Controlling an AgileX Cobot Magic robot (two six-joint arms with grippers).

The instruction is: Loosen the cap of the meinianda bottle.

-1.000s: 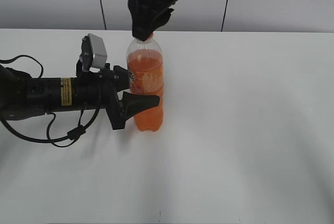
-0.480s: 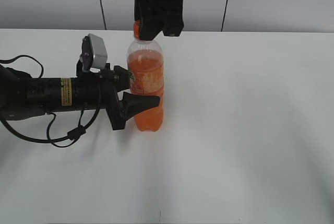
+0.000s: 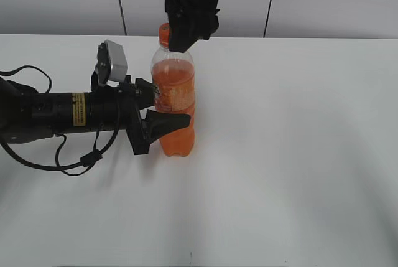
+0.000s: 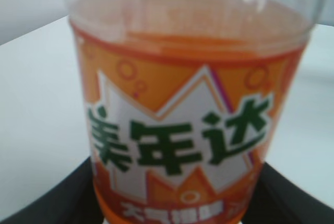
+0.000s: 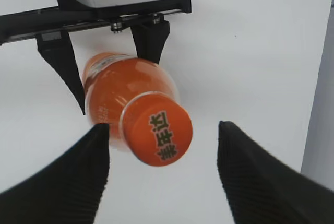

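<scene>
Loosely, cap (image 5: 163,134) between right hand (image 5: 162,161) fingers.

left gripper (image 3: 163,122): arm horizontal, jaws clamped | right gripper (image 5: 162,169): overhead, pointing down, jaws apart

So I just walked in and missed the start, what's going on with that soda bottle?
The left gripper is clamped around the meinianda bottle, holding it upright on the white table. The right gripper hangs above it with its fingers spread either side of the orange cap, not touching it. The cap sits on the bottle's neck.
</scene>
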